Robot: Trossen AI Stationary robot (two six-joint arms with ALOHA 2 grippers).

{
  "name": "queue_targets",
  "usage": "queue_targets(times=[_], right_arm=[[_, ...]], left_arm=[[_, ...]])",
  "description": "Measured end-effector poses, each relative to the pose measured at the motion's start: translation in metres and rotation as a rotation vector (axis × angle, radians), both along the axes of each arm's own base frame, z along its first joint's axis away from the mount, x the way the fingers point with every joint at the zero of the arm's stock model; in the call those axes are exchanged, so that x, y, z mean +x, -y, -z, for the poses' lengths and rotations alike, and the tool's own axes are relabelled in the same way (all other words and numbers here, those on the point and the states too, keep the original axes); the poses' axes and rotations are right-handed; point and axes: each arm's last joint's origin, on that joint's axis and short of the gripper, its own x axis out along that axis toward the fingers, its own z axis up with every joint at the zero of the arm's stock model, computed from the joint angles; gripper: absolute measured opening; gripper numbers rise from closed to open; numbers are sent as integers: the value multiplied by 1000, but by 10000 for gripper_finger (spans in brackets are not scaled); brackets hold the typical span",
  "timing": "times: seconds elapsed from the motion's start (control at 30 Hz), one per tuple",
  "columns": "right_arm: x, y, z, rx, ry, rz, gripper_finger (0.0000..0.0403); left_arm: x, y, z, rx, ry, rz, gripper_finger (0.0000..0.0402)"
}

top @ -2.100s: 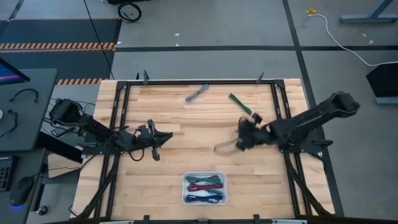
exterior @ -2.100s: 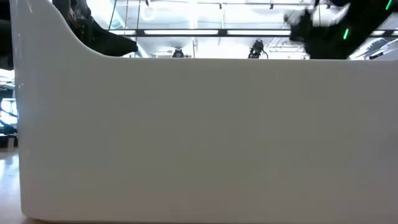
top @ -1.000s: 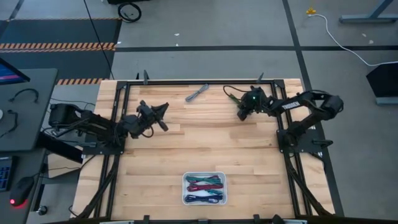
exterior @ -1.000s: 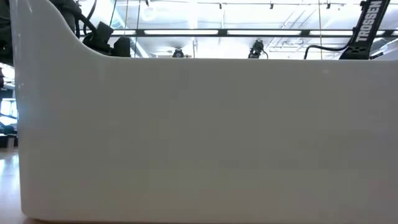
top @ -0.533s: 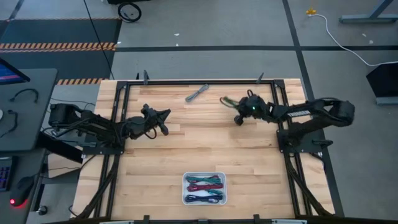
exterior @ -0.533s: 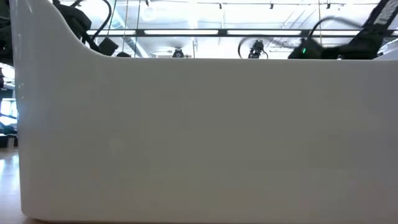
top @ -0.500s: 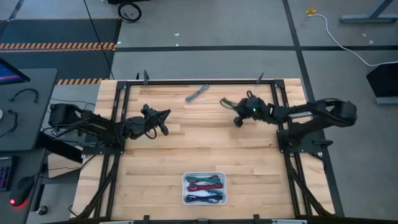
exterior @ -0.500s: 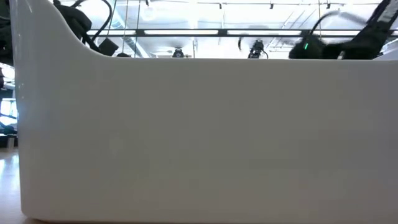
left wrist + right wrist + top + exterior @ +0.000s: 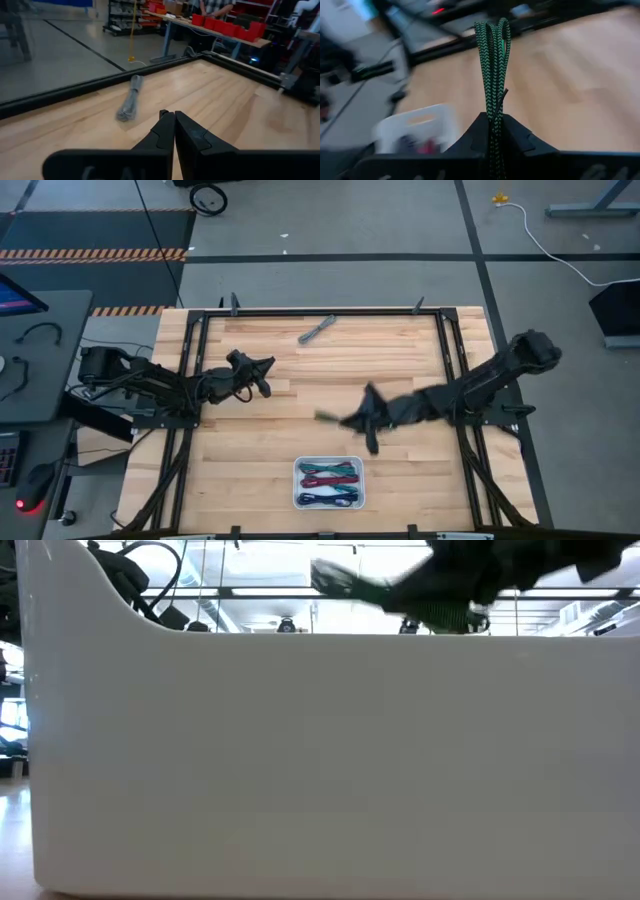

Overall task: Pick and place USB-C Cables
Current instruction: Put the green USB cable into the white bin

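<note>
Gripping a green USB-C cable (image 9: 492,75), the right gripper (image 9: 352,420) reaches over the middle of the table (image 9: 250,470), above and just right of the white bin (image 9: 297,485); its jaws are clamped on the cable's lower end, and the cord stands up from them as a narrow folded bundle of braided green-and-black sheath, its loops rounded at the top; in the high view the bundle pokes out to the left of the jaws as a short blurred streak.

The table is pale wood in butcher-block strips, edged by a black metal frame; the bin is a small rectangular tray of smooth white plastic near the table's near edge, holding teal, maroon and purple cables (image 9: 328,484) laid in rows side by side.

A grey cable (image 9: 316,330) lies alone at the far edge of the table, a slim ridged bundle set at a slant; the left wrist view shows it flat on the wood.

The left gripper (image 9: 262,380) waits over the left half of the table, its dark tapered jaws pressed together and holding nothing.
</note>
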Motion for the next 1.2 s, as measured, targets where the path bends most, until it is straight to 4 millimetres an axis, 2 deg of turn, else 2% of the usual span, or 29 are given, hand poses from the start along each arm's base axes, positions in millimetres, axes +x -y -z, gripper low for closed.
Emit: queue_targets(times=[0.23, 0.33, 0.43, 0.6, 0.73, 0.8, 1.03, 1.2], right_arm=[[45, -77, 17, 16, -81, -284, 29], [60, -100, 31, 39, -119, -325, 29], [69, -114, 44, 87, -157, -326, 29], [78, -124, 54, 158, -188, -314, 31], [74, -124, 60, 191, -265, -269, 34], [70, -124, 65, 177, -312, -270, 34], [67, -126, 66, 169, -342, -269, 39], [67, -126, 65, 154, -332, -281, 59]], left_arm=[[3, 6, 1, -122, 61, 178, 11], [5, 15, 1, -192, 84, 290, 16], [6, 28, 1, -235, 90, 394, 22], [5, 47, 1, -242, 94, 452, 17], [4, 54, -1, -229, 106, 436, 10], [3, 56, -1, -228, 106, 440, 10], [3, 58, -2, -226, 118, 445, 20], [3, 57, -2, -219, 122, 410, 12]])
